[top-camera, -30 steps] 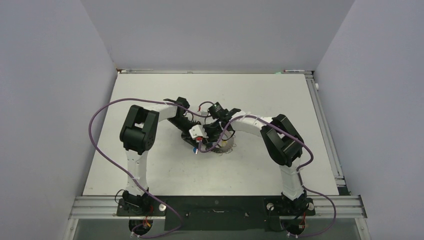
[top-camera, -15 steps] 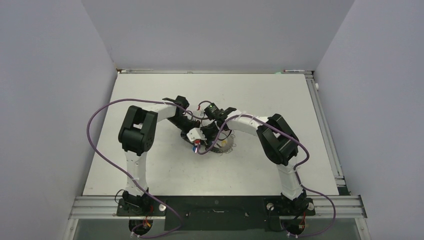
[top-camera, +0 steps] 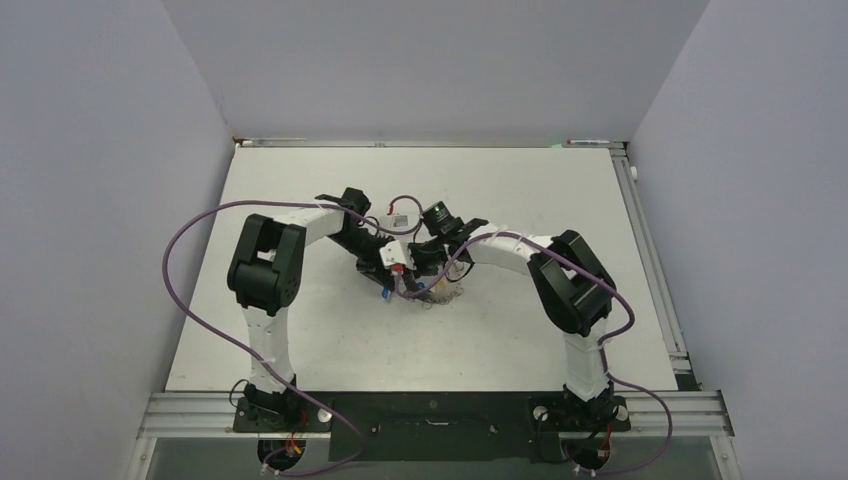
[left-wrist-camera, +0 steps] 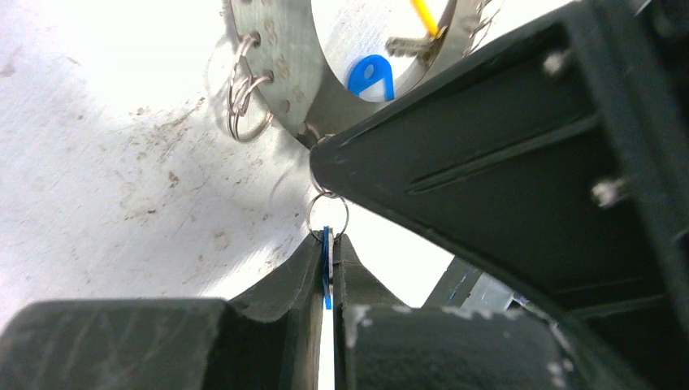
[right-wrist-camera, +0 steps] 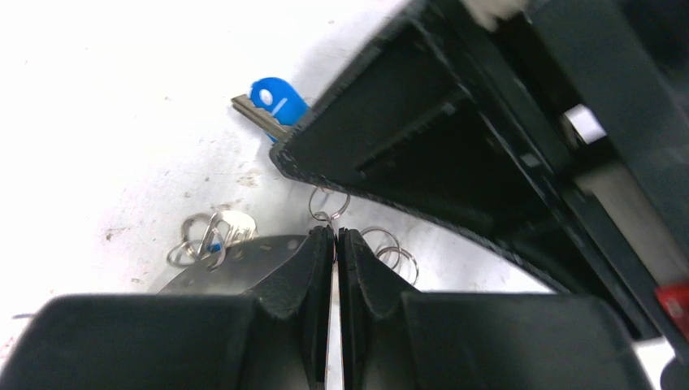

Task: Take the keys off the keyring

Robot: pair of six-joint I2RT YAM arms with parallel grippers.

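The keyring [left-wrist-camera: 280, 77] is a flat silver ring with small holes, lying on the white table; it also shows in the right wrist view [right-wrist-camera: 236, 258] and the top view [top-camera: 441, 291]. My left gripper [left-wrist-camera: 328, 244] is shut on the edge of a blue tag [left-wrist-camera: 327, 272] whose small split ring [left-wrist-camera: 327, 213] sticks out above the fingertips. My right gripper [right-wrist-camera: 335, 237] is shut at the keyring's rim, tip to tip with the left one [top-camera: 392, 272]. The blue-tagged key [right-wrist-camera: 272, 101] is held in my left gripper. Another blue tag [left-wrist-camera: 370, 77] and a yellow one [left-wrist-camera: 424, 12] lie inside the ring.
Small split rings hang from the keyring's holes [left-wrist-camera: 244, 106] and lie beside my right fingers [right-wrist-camera: 392, 250]. A silver key cluster [right-wrist-camera: 207, 236] rests at the ring's edge. Both purple cables loop over the arms [top-camera: 200, 230]. Grey walls enclose the table [top-camera: 300, 340].
Both grippers have barely moved, staying together at the ring. The left elbow has swung left. The keyring moved slightly with them.
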